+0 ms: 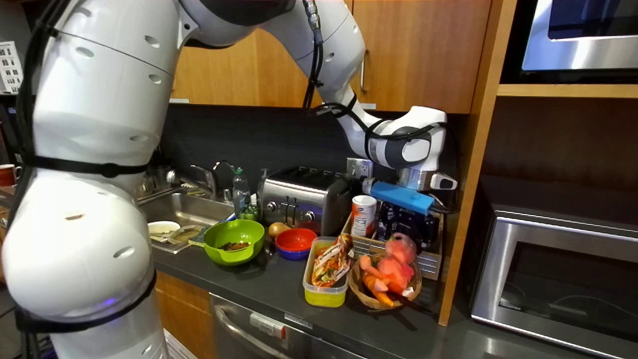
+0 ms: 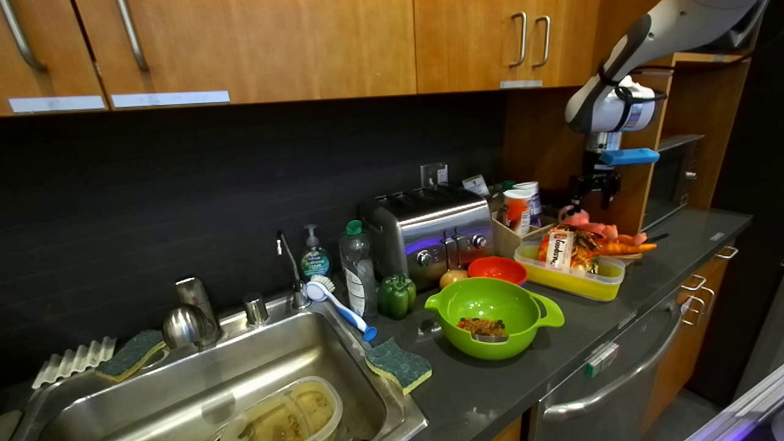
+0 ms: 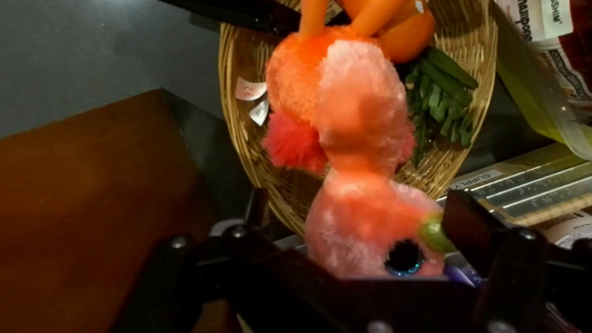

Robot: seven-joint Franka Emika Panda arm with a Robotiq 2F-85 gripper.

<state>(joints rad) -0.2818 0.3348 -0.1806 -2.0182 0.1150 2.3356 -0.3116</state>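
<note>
My gripper is open and points down above a wicker basket at the right end of the counter. A pink and orange plush toy with a dark glittery eye lies in the basket, its head leaning over the rim. In the wrist view the head shows between the spread fingers, with its yellow-green beak near one fingertip; contact cannot be told. The toy also shows in both exterior views. Orange carrot-like pieces, green leaves and a dark handle are also in the basket.
A wooden side panel stands close beside the gripper. A crate with cans is behind the basket. A clear-yellow container with a noodle packet stands beside it. A red bowl, green bowl, toaster and sink are farther along.
</note>
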